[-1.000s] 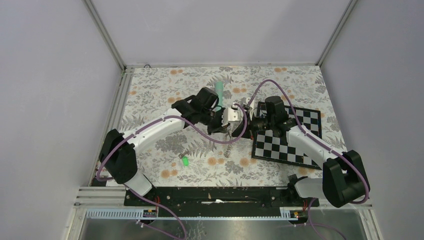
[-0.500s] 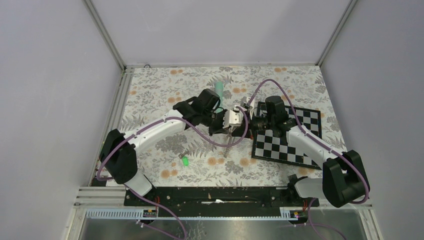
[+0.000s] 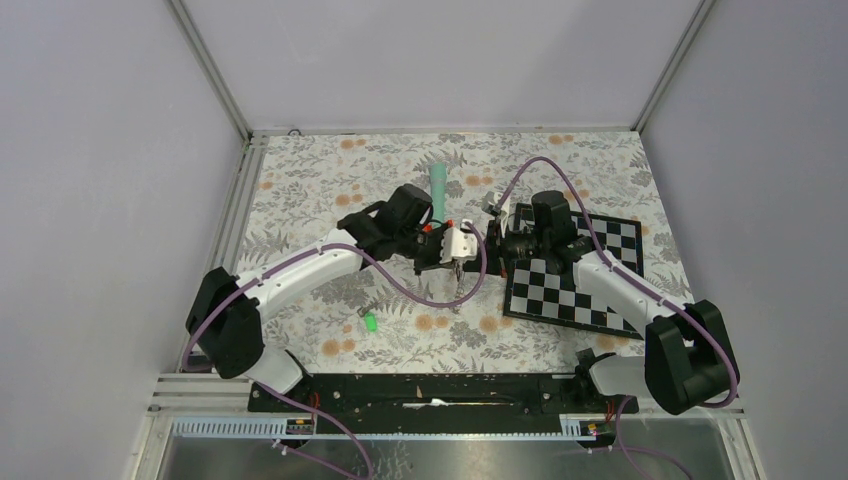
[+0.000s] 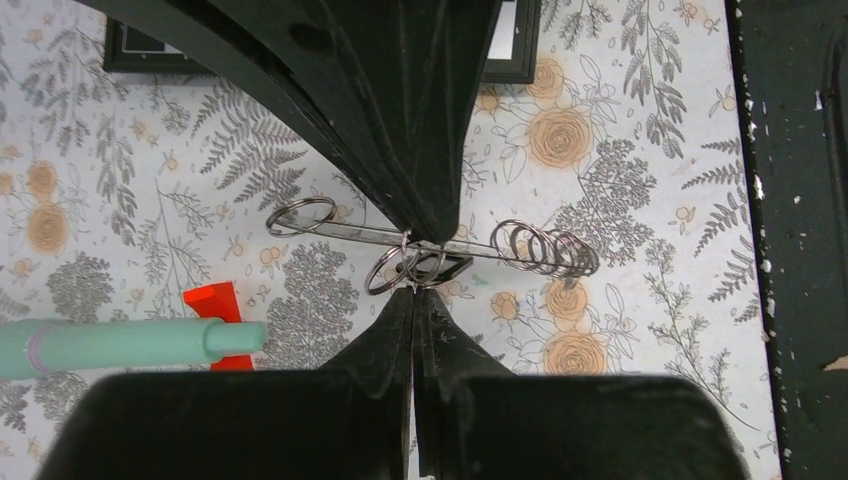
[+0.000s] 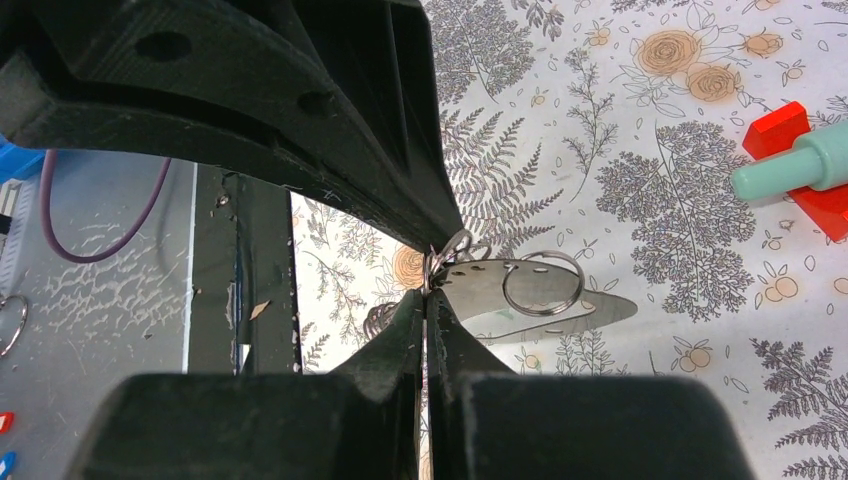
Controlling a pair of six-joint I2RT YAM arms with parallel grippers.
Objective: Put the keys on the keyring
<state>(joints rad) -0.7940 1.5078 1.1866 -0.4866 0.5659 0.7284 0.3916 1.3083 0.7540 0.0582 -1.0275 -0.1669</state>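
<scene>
- The left gripper [image 4: 413,297] is pressing its fingers together, pinching the small wire rings on the flat grey metal keyring [image 5: 470,300].
- The right gripper [image 5: 428,300] is pinching the keyring near its middle, tip to tip with the left gripper.
- The keyring is being held at the middle of the floral tabletop [image 3: 300,180], just beside the left edge of the black-and-white checkerboard [image 3: 545,295].
- The silver key [image 3: 369,322] with a green plastic head is lying toward the near edge, well apart from both grippers.
- The teal cone-shaped stick [image 3: 437,183] is lying toward the far edge.
</scene>
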